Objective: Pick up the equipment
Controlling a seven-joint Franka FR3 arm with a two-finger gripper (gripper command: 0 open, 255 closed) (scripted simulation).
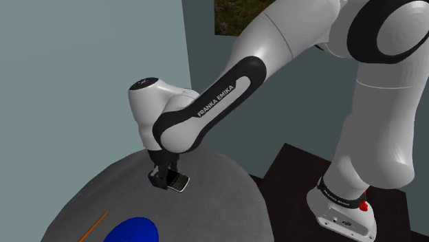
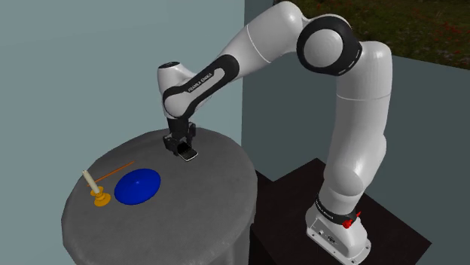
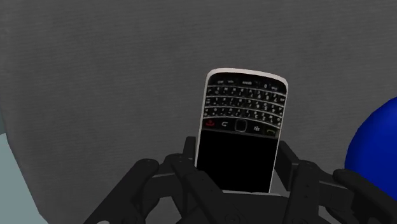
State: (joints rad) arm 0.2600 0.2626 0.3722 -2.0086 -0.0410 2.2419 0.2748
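Observation:
The equipment is a black phone (image 3: 240, 127) with a keypad and a pale rim, near the far edge of the round grey table (image 3: 95, 95). My gripper (image 3: 236, 162) points straight down over it. The black fingers (image 3: 189, 151) press against both long sides of its screen end, so the gripper is shut on it. The keypad end sticks out past the fingers. In the shoulder view the phone (image 1: 181, 183) juts out from under the gripper (image 1: 165, 180), level with the tabletop (image 1: 220, 199). I cannot tell whether it still rests on the table. The second exterior view shows the phone (image 2: 188, 155) under the gripper (image 2: 183, 149).
A blue dish (image 2: 138, 185) lies mid-table, close beside the phone in the wrist view, the blue dish (image 3: 375, 140). A thin orange stick (image 2: 114, 172) and a candle in an orange holder (image 2: 96, 192) lie beyond it. A teal wall (image 2: 113, 60) stands behind the table (image 2: 188, 218). The dark stand (image 2: 290, 199) is alongside.

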